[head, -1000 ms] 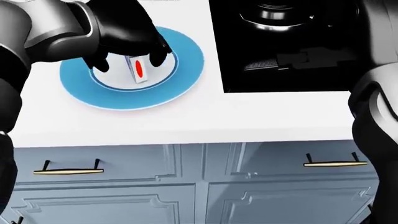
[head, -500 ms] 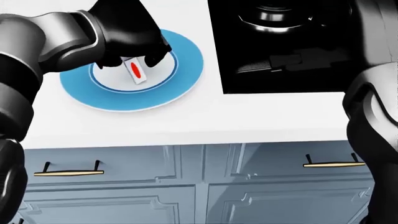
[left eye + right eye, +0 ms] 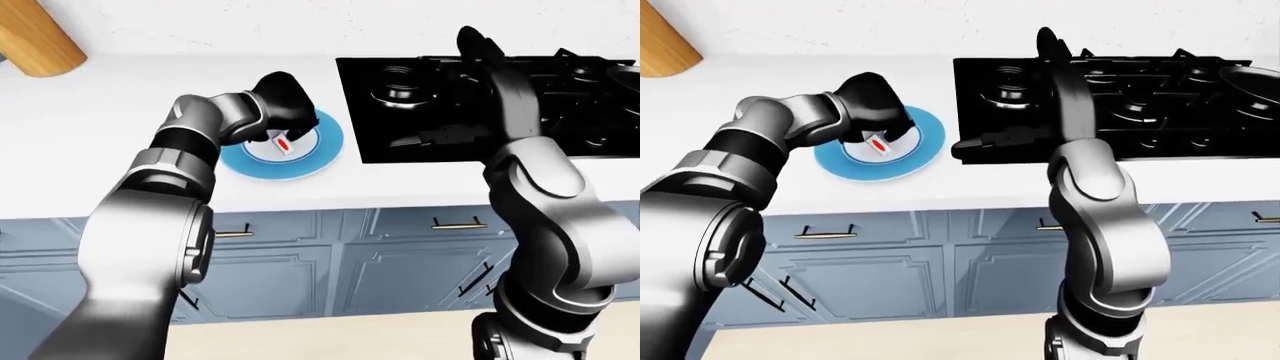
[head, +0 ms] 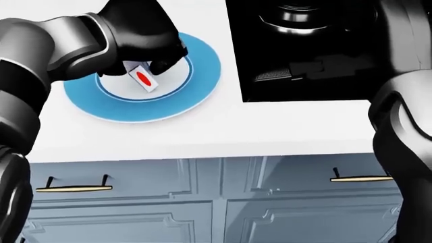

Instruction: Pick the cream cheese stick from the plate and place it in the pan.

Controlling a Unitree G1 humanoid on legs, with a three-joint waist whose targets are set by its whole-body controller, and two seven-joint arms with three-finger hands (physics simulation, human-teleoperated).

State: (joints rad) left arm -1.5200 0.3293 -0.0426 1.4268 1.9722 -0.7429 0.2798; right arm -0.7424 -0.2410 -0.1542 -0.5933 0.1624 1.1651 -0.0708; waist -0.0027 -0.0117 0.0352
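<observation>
A blue-rimmed white plate [image 4: 196, 96] lies on the white counter at the upper left of the head view. The cream cheese stick [image 4: 143, 79], white with a red oval, leans tilted on the plate's centre. My left hand [image 4: 145, 68] comes down over it, its black fingers closed round the stick's upper end, which they hide. My right hand [image 3: 470, 41] is raised above the black stove [image 3: 560, 127] with its fingers stretched open and empty. A dark curved rim, possibly the pan [image 3: 1252, 78], shows at the stove's right edge in the right-eye view.
The stove's burner grates [image 3: 1140, 82] fill the counter right of the plate. A wooden object [image 3: 35, 37] stands at the top left. Blue cabinet drawers with brass handles [image 4: 74, 186] run below the counter edge [image 4: 202, 152].
My left hand has closed further round the stick's top. The stick has tipped from nearly upright to a slant, its lower end swinging right. The right arm barely moved.
</observation>
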